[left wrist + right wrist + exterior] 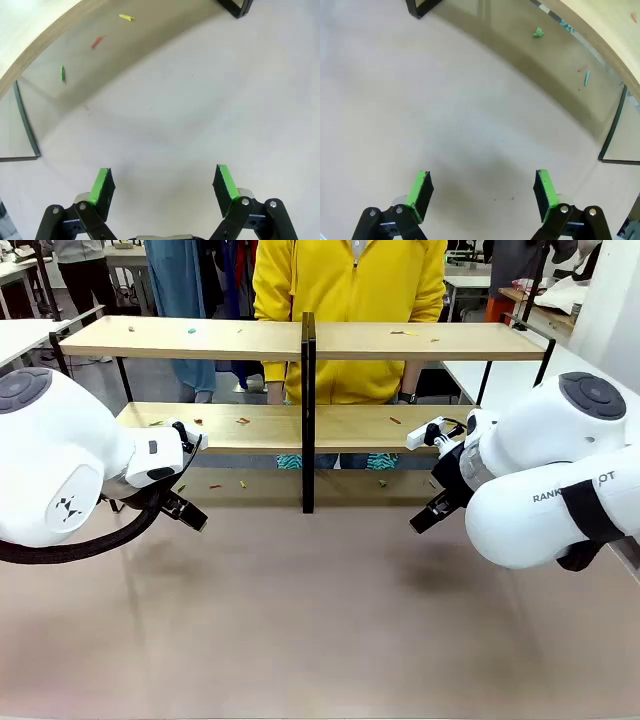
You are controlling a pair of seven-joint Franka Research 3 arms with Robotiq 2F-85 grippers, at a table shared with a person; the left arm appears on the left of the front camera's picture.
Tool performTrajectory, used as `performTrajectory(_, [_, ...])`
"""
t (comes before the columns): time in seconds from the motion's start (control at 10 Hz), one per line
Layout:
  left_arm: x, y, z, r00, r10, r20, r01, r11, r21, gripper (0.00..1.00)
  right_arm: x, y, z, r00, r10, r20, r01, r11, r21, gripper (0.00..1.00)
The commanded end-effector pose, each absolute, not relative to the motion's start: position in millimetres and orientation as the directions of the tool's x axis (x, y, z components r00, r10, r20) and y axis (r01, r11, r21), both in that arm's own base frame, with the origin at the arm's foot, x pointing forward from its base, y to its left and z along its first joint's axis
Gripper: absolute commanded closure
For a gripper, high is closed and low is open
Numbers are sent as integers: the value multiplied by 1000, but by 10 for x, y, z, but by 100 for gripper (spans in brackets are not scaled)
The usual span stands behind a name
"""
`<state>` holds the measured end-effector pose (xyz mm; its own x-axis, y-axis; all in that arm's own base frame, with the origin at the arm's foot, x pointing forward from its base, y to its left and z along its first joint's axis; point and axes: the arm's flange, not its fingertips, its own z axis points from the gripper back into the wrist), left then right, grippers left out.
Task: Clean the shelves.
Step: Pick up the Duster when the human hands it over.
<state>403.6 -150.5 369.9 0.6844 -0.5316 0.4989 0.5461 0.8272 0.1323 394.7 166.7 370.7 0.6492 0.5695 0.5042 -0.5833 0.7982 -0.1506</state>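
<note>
**Beige table point(320, 640), shelves point(250, 338) along its far side**

The 4 wooden boards are dotted with small coloured scraps point(243, 421), and a person point(350, 300) in yellow stands behind. The left arm point(50, 470) and right arm point(560, 480) crouch low at either side, wrists angled down at the tabletop. The left gripper point(165, 182) and right gripper point(482, 185) hang with fingers spread wide, both empty.

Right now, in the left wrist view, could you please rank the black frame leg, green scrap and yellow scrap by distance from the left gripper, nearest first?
1. Black frame leg, lower left.
2. Green scrap, upper left.
3. Yellow scrap, top edge.
</note>
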Motion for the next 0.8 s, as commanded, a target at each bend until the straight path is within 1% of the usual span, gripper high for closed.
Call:
performTrajectory(0.0, [4036, -1506, 3701, 684, -532, 499, 546, 827, 132, 0, 3947, 1667, 3707, 649, 570, 504, -583, 798, -151, 0])
performTrajectory(0.7, [4036, -1506, 3701, 684, -532, 499, 546, 827, 132, 0, 3947, 1667, 3707, 649, 570, 504, -583, 798, -151, 0])
